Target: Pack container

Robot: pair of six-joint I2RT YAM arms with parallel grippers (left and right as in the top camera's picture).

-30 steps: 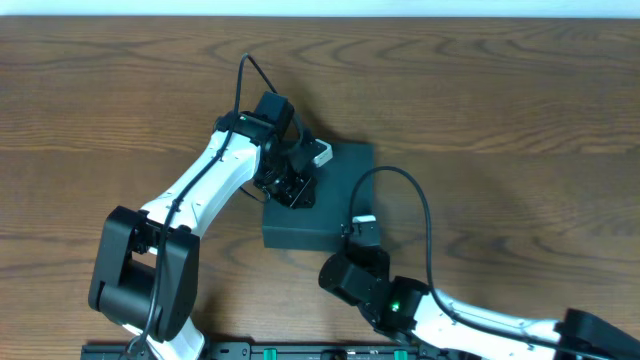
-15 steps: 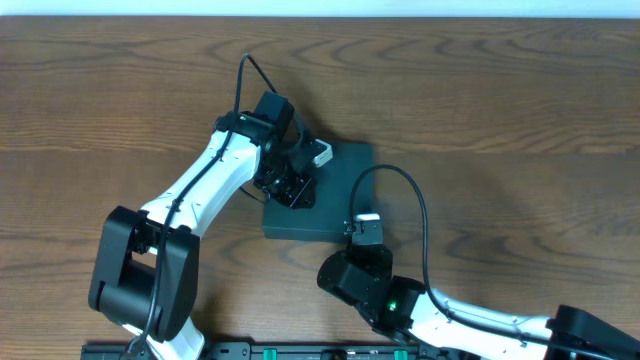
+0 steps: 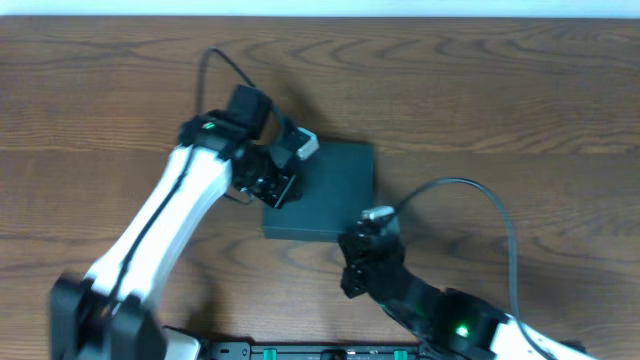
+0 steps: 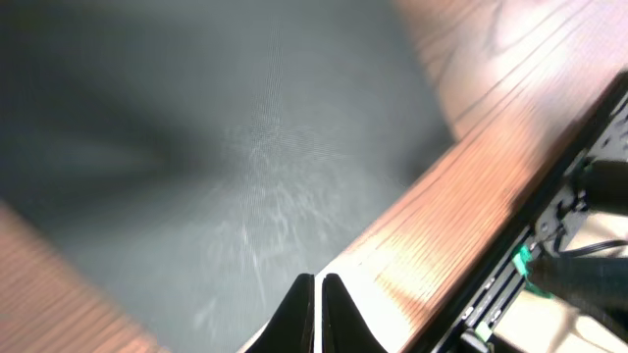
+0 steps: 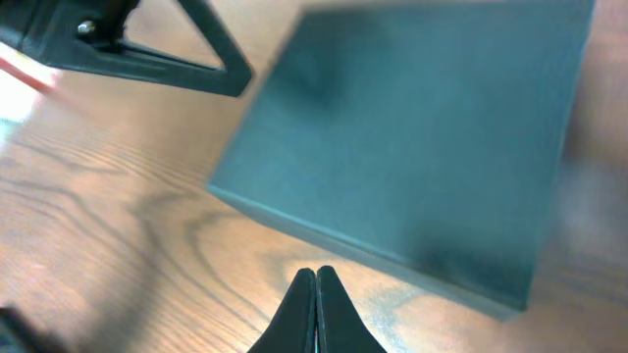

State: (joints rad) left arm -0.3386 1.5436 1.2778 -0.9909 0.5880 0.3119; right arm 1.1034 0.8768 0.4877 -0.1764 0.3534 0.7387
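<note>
**Container shut, both grippers crowding it**

Container (image 3: 335,190) lies flat near the middle of the table (image 3: 520,100), a little toward the near edge, and its lid looks down. No packet or other thing to pack shows in any view, so I judge the packing is either done or not begun — the pictures do not settle which.

The left gripper (image 4: 316,294) has its fingers pressed together with nothing between them. It hangs low over the container's left side, by the corner that faces the table's near-left corner. The right gripper (image 5: 316,289) is likewise pinched closed and empty, over bare wood just short of the container's near edge.

What could go wrong:
- With fingers closed, either arm can only push. A nudge at an edge would likely slide or turn the container on the smooth wood instead of lifting the flap.
- Both arms work at one small box from adjoining sides, so a reach across it risks the grippers knocking together.
- The right arm's cable (image 3: 470,185) loops toward the table's right edge, near the container, and could drag on a corner if that arm swings in.

Nothing else stands on the table; a black rail (image 3: 300,350) runs along the near edge.
</note>
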